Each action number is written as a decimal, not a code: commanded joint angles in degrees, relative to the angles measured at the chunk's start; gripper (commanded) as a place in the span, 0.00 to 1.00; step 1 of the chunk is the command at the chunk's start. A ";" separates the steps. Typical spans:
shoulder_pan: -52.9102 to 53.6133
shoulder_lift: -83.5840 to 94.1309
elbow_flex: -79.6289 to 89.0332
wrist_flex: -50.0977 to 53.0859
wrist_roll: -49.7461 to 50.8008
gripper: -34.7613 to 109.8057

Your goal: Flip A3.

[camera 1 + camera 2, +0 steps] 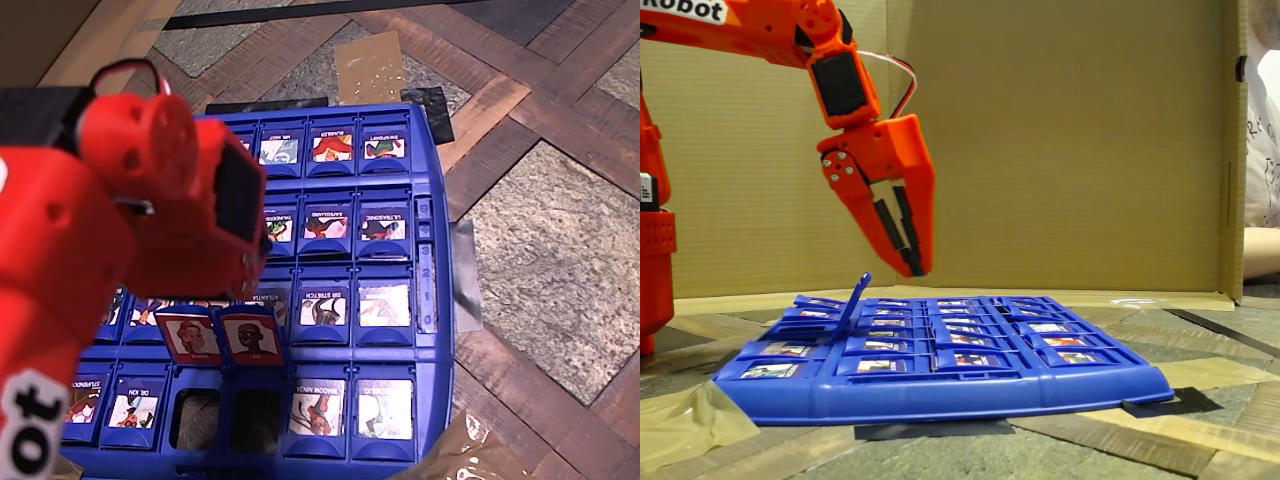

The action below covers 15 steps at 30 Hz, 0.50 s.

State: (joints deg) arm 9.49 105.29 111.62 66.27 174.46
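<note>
A3 (251, 334) raised, below jaws (914, 262); jaws together, holding nothing, clear of it.

Blue game board (970, 395); cardboard backdrop (1070, 140)

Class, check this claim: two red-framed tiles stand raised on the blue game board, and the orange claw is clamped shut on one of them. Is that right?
Not quite. The two red-framed tiles, A3 and its neighbour, do stand raised on the blue game board, but the claw grips neither. The fixed view shows it hanging in the air above the board, clear of the raised tiles, with nothing between its fingers.
</note>
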 commanded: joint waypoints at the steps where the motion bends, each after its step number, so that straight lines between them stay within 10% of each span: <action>1: 0.00 0.09 -0.44 3.16 0.35 0.24; 15: 1.05 -0.35 -1.05 11.87 -3.16 0.24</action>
State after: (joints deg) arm 10.20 104.94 111.62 77.70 171.74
